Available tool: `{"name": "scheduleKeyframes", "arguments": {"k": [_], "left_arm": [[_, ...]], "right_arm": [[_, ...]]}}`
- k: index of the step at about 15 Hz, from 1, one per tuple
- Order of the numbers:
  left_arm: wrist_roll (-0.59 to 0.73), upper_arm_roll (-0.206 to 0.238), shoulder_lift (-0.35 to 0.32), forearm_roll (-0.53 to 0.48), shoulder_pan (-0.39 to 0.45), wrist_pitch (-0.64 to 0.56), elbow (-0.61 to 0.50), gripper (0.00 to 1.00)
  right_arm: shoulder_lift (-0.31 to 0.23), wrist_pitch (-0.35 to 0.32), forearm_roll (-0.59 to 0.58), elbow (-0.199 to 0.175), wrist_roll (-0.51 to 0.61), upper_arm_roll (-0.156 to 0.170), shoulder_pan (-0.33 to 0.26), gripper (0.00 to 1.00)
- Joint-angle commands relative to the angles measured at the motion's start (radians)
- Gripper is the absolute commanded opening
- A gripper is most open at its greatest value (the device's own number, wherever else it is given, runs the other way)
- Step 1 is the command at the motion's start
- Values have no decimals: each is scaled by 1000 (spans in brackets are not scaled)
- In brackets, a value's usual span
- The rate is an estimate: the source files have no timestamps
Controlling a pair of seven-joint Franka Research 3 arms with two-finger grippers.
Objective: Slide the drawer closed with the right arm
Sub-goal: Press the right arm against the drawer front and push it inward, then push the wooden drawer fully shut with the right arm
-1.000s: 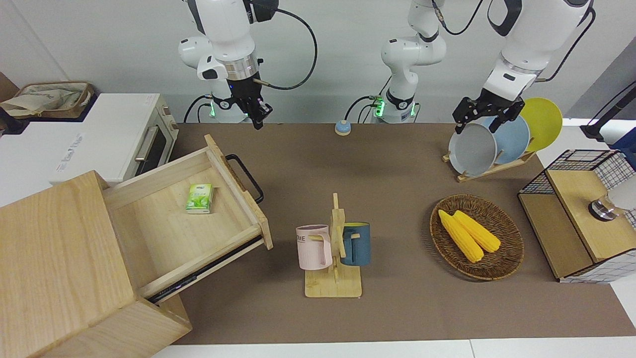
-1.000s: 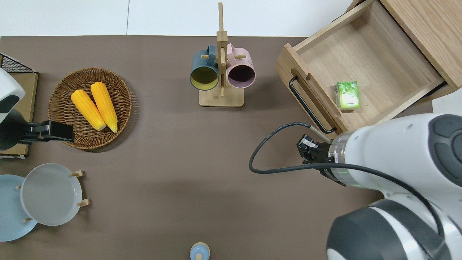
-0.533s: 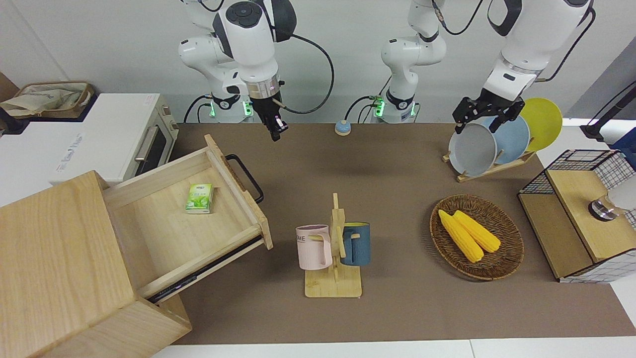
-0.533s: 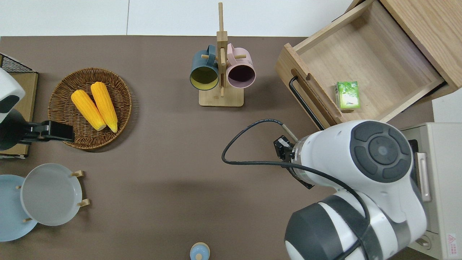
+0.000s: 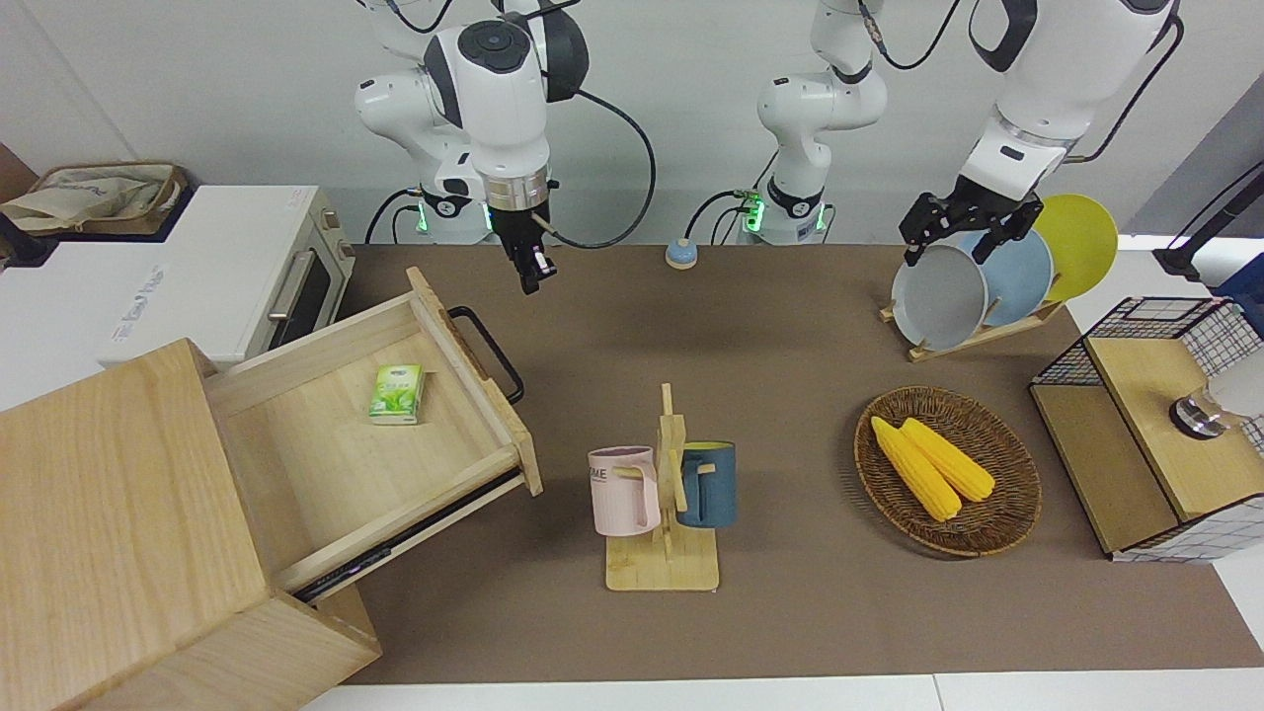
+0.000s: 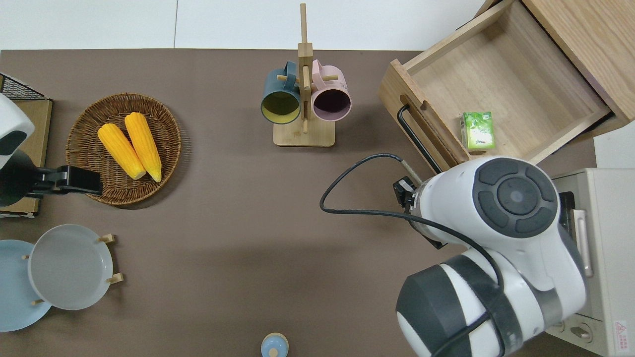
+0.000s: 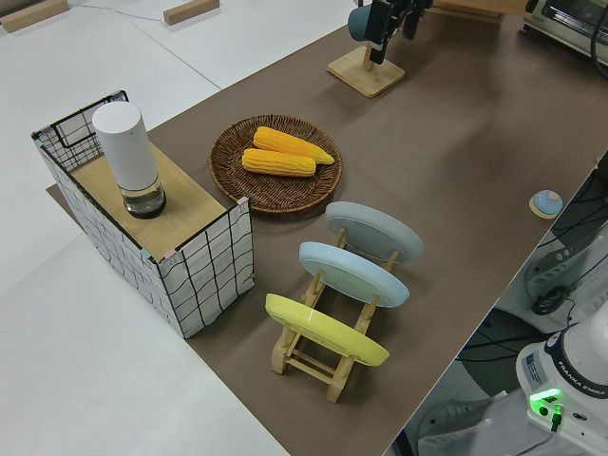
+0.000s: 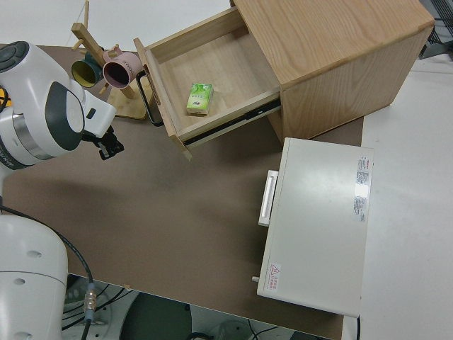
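The pale-wood drawer (image 5: 395, 434) stands pulled out of its box cabinet (image 5: 118, 533), angled toward the table's middle. A green packet (image 5: 397, 393) lies in it. Its black loop handle (image 5: 489, 351) shows in the overhead view (image 6: 419, 141) and the right side view (image 8: 145, 99) too. My right gripper (image 5: 530, 279) is shut and empty. It hangs over the brown mat by the handle's end nearer to the robots, apart from it. It also shows in the right side view (image 8: 110, 147). In the overhead view the arm hides only part of it. My left arm is parked, its gripper (image 5: 948, 252) open.
A white toaster oven (image 5: 247, 267) stands beside the cabinet, nearer to the robots. A mug rack (image 5: 664, 494) stands mid-table. A basket with corn (image 5: 946, 469), a plate rack (image 5: 978, 286) and a wire-mesh box (image 5: 1155, 425) are at the left arm's end. A small blue knob (image 5: 680, 254) sits by the arm bases.
My right arm has swung round and its gripper has come down, first toward the table's middle, then back toward the drawer handle. The drawer and the left arm have not moved.
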Motion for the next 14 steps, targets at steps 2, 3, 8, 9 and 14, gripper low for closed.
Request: {"name": "scheduleKeyframes", "arguments": {"k": [2, 3, 8, 9, 14], "left_arm": [[6, 4, -7, 13, -5, -5, 1, 998], [5, 2, -9, 13, -5, -5, 1, 998], [6, 2, -9, 13, -5, -5, 1, 998], [6, 2, -9, 13, -5, -5, 1, 995], [6, 4, -7, 13, -5, -5, 1, 995]], "right_arm": [[24, 25, -27, 11, -56, -44, 5, 0], [31, 25, -35, 17, -69, -44, 1, 0], [68, 33, -67, 51, -129, -55, -39, 0], [71, 36, -68, 55, -132, -55, -48, 0], [88, 56, -120, 70, -139, -51, -103, 0]]}}
